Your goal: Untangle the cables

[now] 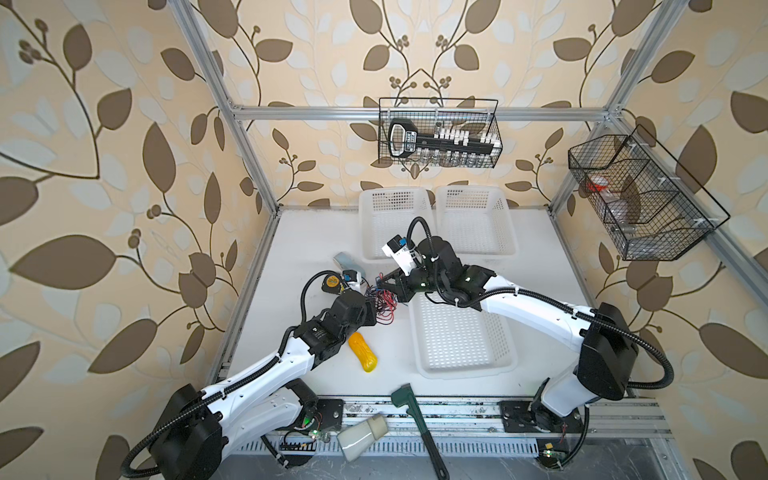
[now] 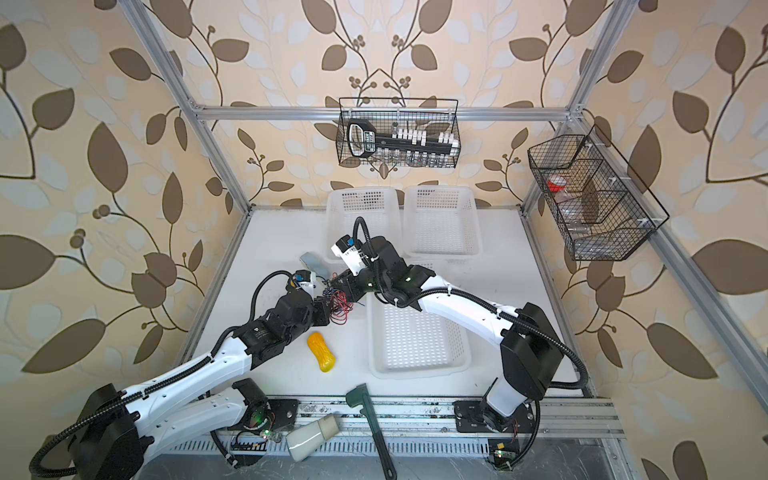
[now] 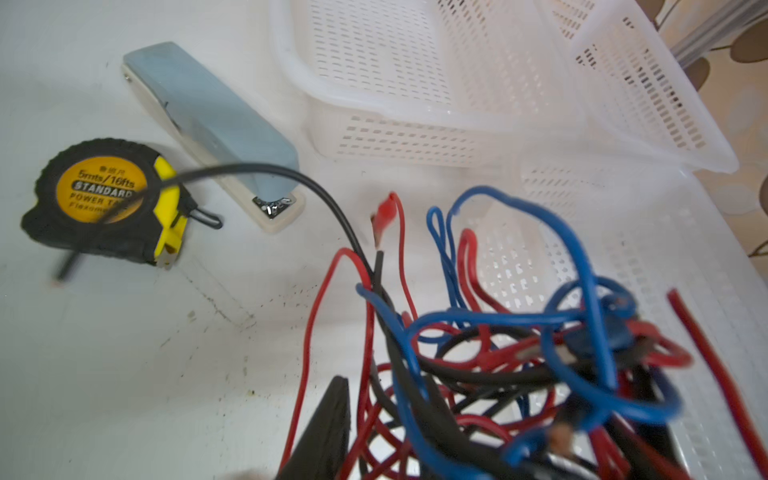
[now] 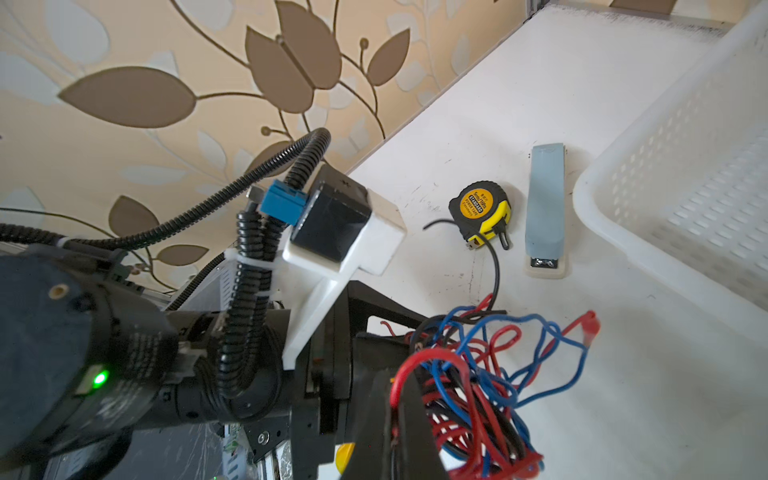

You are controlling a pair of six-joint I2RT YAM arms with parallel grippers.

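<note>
Soft, even light is flooding the white table (image 1: 316, 232) in both top views, bleaching its far end almost blank and casting only faint shadows on the table under the arms (image 1: 257, 372). Beyond the table's edges, the metal posts (image 1: 243, 137) and the wallpaper (image 1: 104, 208) are leaning outward in wide-angle perspective. In the left wrist view, the cables (image 3: 519, 365) hanging over the table are blurring close to the lens, while the tape measure (image 3: 104, 199) on the table is showing legible print. In the right wrist view, the basket (image 4: 685, 199) on the table is washing out in glare.
</note>
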